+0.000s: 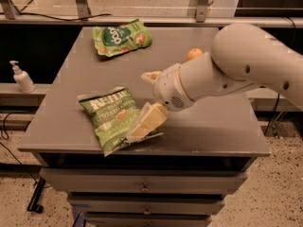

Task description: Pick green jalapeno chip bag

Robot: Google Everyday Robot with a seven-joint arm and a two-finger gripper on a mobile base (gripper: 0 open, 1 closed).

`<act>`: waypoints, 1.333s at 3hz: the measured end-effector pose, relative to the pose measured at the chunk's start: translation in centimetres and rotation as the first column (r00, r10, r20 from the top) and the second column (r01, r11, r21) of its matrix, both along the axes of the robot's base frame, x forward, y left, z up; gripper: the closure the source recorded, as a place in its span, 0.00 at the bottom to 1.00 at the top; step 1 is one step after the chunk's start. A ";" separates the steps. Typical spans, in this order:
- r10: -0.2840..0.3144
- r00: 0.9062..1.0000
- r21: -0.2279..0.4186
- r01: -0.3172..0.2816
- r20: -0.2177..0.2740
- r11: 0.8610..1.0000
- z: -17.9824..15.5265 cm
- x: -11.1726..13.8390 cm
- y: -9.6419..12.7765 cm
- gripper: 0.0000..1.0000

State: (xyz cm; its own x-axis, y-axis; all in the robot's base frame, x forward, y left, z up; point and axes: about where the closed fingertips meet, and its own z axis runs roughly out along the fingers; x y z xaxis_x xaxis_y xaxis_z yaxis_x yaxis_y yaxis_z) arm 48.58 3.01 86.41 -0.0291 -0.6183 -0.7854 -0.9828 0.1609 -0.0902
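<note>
The green jalapeno chip bag (111,115), light green with white "Kettle" lettering and a small red mark, lies flat on the front left of the grey table (213,126). My gripper (148,98) is at the bag's right edge, its jaws open. One cream finger (147,121) lies over the bag's lower right corner. The other finger (151,76) stands apart from the bag, farther back. Nothing is held.
A second green bag with a dark round logo (122,37) lies at the table's back left. An orange (194,54) shows just behind my arm. A white pump bottle (21,77) stands on a ledge left of the table. Drawers sit under the tabletop.
</note>
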 end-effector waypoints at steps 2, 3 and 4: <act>-0.075 0.983 0.060 0.086 -0.170 0.995 -4.2 -1.2 1.6 0.18; -0.116 0.972 0.061 0.131 -0.206 0.990 -5.1 -1.6 0.8 0.41; -0.117 0.971 0.061 0.132 -0.207 0.989 -5.0 -1.6 0.8 0.64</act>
State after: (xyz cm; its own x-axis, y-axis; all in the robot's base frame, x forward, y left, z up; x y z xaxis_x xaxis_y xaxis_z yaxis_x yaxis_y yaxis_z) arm 46.98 3.79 81.38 -0.2650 -0.5402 -0.7987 -0.9513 0.2819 0.1250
